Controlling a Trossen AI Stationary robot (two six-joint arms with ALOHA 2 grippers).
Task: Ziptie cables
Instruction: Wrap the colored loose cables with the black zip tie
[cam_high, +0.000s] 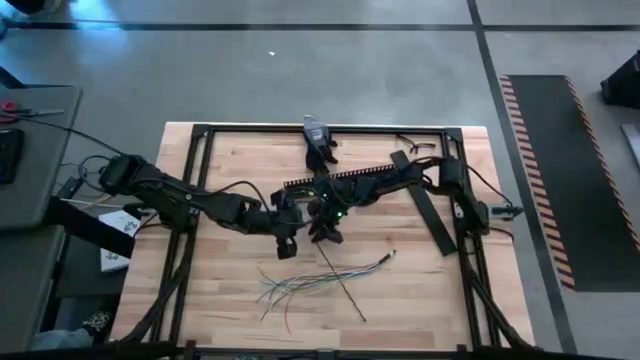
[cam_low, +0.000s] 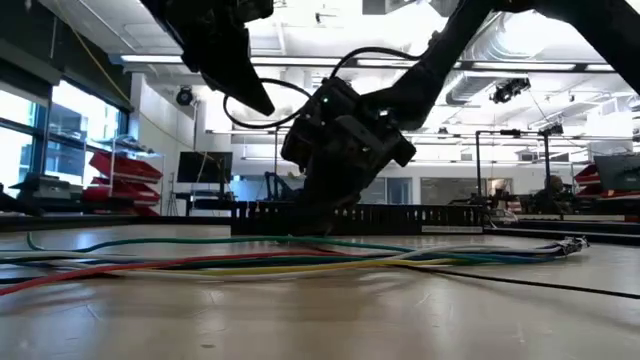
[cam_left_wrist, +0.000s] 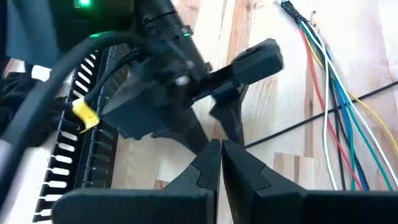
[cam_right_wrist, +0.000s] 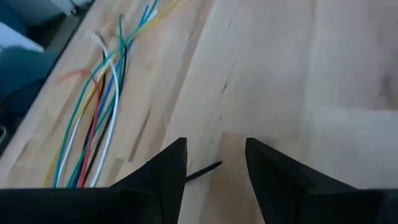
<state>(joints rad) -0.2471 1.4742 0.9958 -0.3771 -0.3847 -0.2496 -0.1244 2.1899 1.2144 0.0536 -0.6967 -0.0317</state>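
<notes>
The cables (cam_high: 320, 283) lie loose on the wooden surface (cam_high: 420, 290) in its near half, fanned out at one end and drawn together toward a small connector at the other. In the low view they stretch flat across the picture as green, red, yellow and pale strands (cam_low: 300, 255). A thin straight dark strip (cam_high: 345, 292) crosses them at an angle; where it passes under or over each wire is too fine to tell.

Both arms meet near the middle of the surface, just behind the cables and in front of the long black comb-edged duct (cam_high: 350, 178). The left gripper (cam_left_wrist: 219, 163) has its fingers pressed together with nothing between them; its wrist view is largely filled by the right arm's housing, which hides much of the duct. The right gripper (cam_right_wrist: 215, 163) points down at bare wood with its fingers spread apart and empty, an end of the dark strip showing between them. Neither gripper touches the cables.

A flat black lid strip (cam_high: 425, 205) lies slanted by the right arm. From above, the two grippers merge into one dark mass.
</notes>
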